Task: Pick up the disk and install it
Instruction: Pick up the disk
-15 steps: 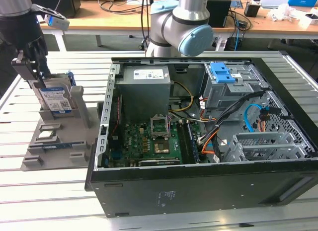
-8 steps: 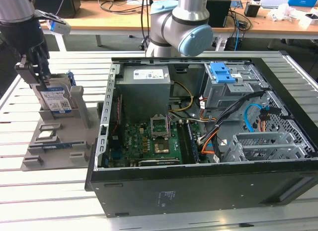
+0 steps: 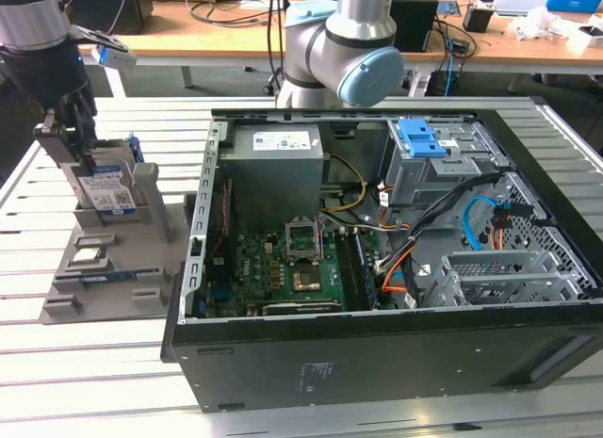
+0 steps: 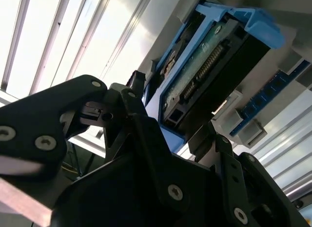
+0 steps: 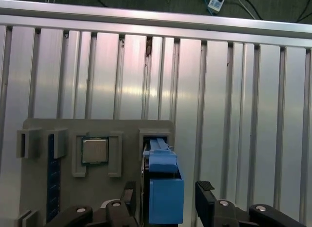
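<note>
The disk (image 3: 105, 195) stands on edge in the grey holder (image 3: 113, 278) on the counter (image 3: 85, 372), beside the open computer case (image 3: 377, 358), apparently so its blue rails stay reachable. The gripper (image 5: 165, 200) straddles it: jaws apart, gaps either side, nothing clamped.

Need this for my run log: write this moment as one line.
stage: pick | end effector: open, straddling disk | disk: upright in grey holder | computer case: open
</note>
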`<state>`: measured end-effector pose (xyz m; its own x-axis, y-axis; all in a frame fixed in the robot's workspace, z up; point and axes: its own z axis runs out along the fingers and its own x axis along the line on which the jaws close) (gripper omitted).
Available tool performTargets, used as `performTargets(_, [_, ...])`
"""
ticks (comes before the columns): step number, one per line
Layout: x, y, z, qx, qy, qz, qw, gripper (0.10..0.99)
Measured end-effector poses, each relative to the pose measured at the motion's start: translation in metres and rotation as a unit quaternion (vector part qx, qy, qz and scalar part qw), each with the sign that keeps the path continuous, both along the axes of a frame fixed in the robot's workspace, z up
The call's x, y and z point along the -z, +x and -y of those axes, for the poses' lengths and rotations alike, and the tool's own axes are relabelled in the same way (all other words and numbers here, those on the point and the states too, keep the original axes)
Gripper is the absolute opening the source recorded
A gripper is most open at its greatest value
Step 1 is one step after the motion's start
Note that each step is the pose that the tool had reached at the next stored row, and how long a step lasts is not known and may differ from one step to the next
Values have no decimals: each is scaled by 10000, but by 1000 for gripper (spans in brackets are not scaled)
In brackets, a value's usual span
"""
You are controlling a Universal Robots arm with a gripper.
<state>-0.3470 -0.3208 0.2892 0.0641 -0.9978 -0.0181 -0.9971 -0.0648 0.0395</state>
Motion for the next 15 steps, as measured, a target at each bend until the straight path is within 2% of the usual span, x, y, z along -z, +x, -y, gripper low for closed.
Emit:
performTargets(5, [36, 1, -2, -3, -2, 0, 10000, 600])
performTargets(12, [38, 1, -1, -3, -9, 0, 10000, 600])
performTargets(13, [39, 1, -1, -3, -10, 0, 10000, 584])
performTargets(14, [39, 1, -1, -3, -11, 0, 10000, 518])
performTargets(15, [39, 1, -2, -3, -11, 0, 10000, 518])
